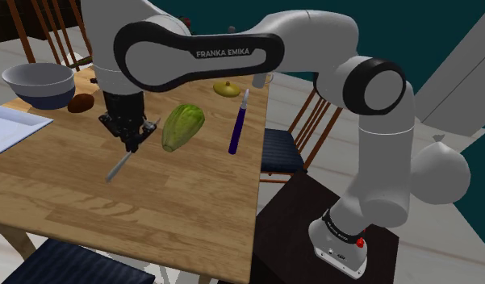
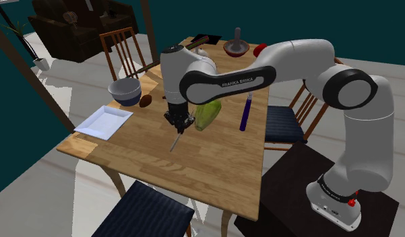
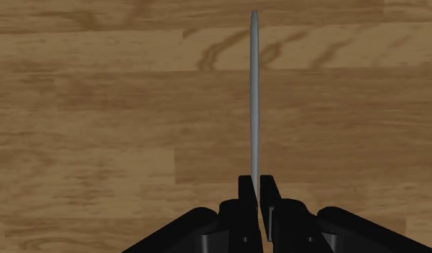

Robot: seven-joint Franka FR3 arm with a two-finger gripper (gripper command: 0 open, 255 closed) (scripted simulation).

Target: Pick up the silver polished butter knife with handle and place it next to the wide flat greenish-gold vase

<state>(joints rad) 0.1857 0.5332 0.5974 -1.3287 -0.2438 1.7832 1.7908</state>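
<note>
Your gripper (image 3: 256,185) has its 2 fingers (image 3: 245,192) pinched on the butter knife (image 3: 254,100), 1 pad against each flat side of the metal. The knife is seen edge-on: a thin grey strip running straight out ahead of the jaws over the wooden table (image 3: 99,144). You cannot tell whether its far tip touches the wood.

In the shoulder view the gripper (image 1: 132,144) points down at the table (image 1: 176,210), and the knife (image 1: 119,167) slants out below the jaws toward the table's near edge. The second exterior view agrees: the gripper (image 2: 180,125) points down with the knife (image 2: 175,141) beneath it.

A green squash sits just beside the jaws, on the side toward the stand (image 1: 297,234), apart from both fingers and knife. It also shows in the second exterior view (image 2: 207,114).

Past the squash from the jaws, a purple-handled utensil (image 1: 236,129) lies on the table. A small yellow object (image 1: 227,89) sits farther off, and a chair (image 1: 281,149) with a dark blue seat stands at the table's edge.

On the opposite side of the jaws you have 3 items: a brown lump (image 1: 81,102), a grey-blue bowl (image 1: 39,85) and a white tray (image 1: 10,129).
</note>
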